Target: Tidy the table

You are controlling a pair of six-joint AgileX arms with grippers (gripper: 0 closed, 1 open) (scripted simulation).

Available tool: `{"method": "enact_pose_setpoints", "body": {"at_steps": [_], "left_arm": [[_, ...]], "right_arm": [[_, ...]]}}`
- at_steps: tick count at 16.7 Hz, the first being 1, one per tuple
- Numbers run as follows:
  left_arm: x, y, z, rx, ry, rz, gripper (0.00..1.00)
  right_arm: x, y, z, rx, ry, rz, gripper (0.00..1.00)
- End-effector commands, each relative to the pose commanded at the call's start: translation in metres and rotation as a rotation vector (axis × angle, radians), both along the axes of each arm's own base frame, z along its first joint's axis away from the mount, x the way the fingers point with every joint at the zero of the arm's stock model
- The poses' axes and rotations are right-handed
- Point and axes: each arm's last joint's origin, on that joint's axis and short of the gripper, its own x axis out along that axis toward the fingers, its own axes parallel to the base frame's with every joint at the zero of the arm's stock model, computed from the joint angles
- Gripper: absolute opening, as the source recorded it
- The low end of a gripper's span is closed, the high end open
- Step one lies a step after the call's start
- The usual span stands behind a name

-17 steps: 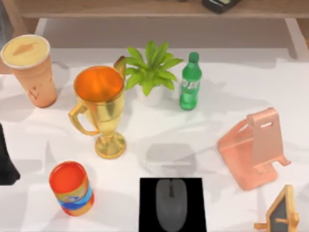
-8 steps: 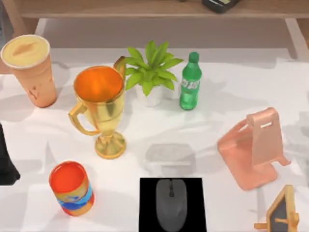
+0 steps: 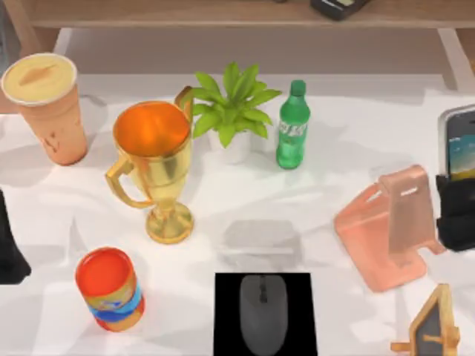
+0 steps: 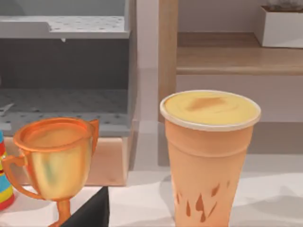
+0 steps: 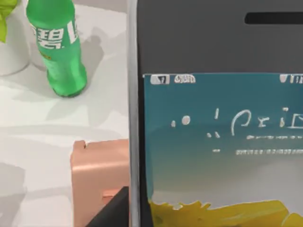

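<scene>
The white table (image 3: 349,148) carries many items. At its right edge my right gripper (image 3: 455,202) is shut on a dark phone (image 3: 460,144) with a lit screen, held upright just right of the pink phone stand (image 3: 386,230). In the right wrist view the phone (image 5: 218,118) is close up, with the stand (image 5: 99,175) at its lower left. My left arm (image 3: 10,252) is parked at the table's left edge.
On the table stand an orange drink cup (image 3: 48,104), a gold trophy (image 3: 152,159), a potted plant (image 3: 231,111), a green bottle (image 3: 292,126), a red can (image 3: 110,289), a grey mouse (image 3: 263,311) on a black mat and a small chalkboard easel (image 3: 434,326). A wooden shelf (image 3: 223,13) runs behind.
My right gripper has come into the top view from the right edge with the phone in it, reaching the pink stand's right side. Everything else is unmoved.
</scene>
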Motion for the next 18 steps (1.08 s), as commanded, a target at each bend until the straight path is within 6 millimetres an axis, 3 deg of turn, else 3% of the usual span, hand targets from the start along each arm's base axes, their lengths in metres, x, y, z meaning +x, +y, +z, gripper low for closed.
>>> {"method": "enact_pose_setpoints", "body": {"at_steps": [2, 5, 10, 15, 18], "left_arm": [[0.0, 0.0, 0.0, 0.0, 0.0, 0.0, 1.0], [0.0, 0.0, 0.0, 0.0, 0.0, 0.0, 1.0], [0.0, 0.0, 0.0, 0.0, 0.0, 0.0, 1.0], [0.0, 0.0, 0.0, 0.0, 0.0, 0.0, 1.0], [0.0, 0.0, 0.0, 0.0, 0.0, 0.0, 1.0]], "right_arm": [[-0.019, 0.007, -0.005, 0.04, -0.075, 0.072, 0.0], [-0.032, 0.011, -0.013, 0.062, -0.117, 0.12, 0.0], [-0.031, 0.01, -0.013, 0.062, -0.116, 0.118, 0.0], [-0.023, 0.006, 0.0, 0.077, -0.17, 0.084, 0.0], [-0.012, 0.009, -0.008, 0.092, -0.144, 0.086, 0.0]]}}
